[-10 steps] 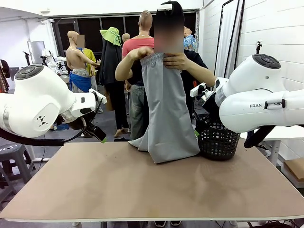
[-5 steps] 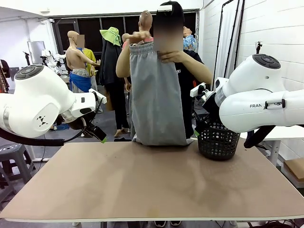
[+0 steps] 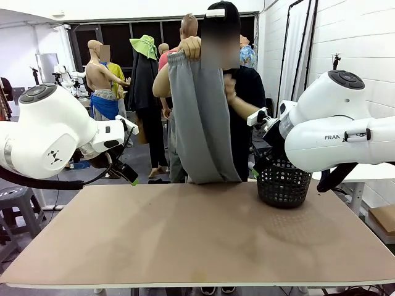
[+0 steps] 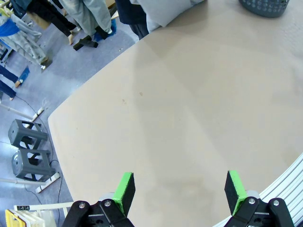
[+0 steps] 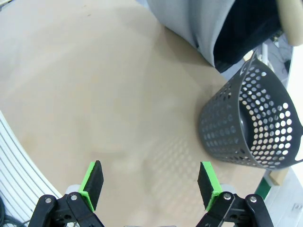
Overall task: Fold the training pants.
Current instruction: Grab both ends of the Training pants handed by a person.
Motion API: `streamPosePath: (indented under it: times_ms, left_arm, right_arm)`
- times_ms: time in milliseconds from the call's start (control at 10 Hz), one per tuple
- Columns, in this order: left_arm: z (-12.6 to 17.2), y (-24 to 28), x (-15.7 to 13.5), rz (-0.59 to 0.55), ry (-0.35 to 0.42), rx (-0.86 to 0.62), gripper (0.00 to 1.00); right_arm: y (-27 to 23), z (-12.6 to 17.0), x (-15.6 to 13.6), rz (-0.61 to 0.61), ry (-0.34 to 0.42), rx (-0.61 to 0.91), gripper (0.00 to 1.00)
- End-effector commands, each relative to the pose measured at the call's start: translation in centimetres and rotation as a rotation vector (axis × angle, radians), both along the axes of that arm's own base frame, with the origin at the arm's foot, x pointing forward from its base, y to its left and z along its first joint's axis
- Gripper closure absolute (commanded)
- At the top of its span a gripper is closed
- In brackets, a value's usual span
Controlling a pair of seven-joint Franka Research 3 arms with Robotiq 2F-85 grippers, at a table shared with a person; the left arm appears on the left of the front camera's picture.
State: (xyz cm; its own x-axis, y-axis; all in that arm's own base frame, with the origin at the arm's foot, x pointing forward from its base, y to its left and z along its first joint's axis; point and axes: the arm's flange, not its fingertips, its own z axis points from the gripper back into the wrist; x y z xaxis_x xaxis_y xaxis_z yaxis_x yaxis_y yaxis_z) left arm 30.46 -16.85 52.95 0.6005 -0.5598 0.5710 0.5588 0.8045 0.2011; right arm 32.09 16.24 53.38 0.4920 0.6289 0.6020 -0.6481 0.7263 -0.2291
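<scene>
Training pants [image 3: 200,117] aloft in grip of person [image 3: 250,92]; left hand [image 4: 180,182], right hand [image 5: 150,172] above table [image 3: 197,240], spread wide, empty.

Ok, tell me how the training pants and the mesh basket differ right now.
The training pants are light grey soft cloth; the mesh basket is dark, stiff and full of holes. The pants hang in the air from the person's hand, reaching down to the far edge of the table; the basket stands upright on the table by itself. Shared: both are at the table's far side.
</scene>
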Motion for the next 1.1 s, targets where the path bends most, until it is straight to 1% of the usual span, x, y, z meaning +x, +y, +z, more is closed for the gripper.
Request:
streamPosePath:
  times_ms: [0,1000]
  left_arm:
    - [0.00,0.02,0.01,-0.010,-0.002,0.007,0.00]
    - [0.00,0.02,0.01,-0.010,-0.002,0.007,0.00]
  right_arm:
    - [0.12,0.01,-0.04,0.004,-0.002,0.000,0.00]
    - [0.12,0.01,-0.04,0.004,-0.002,0.000,0.00]
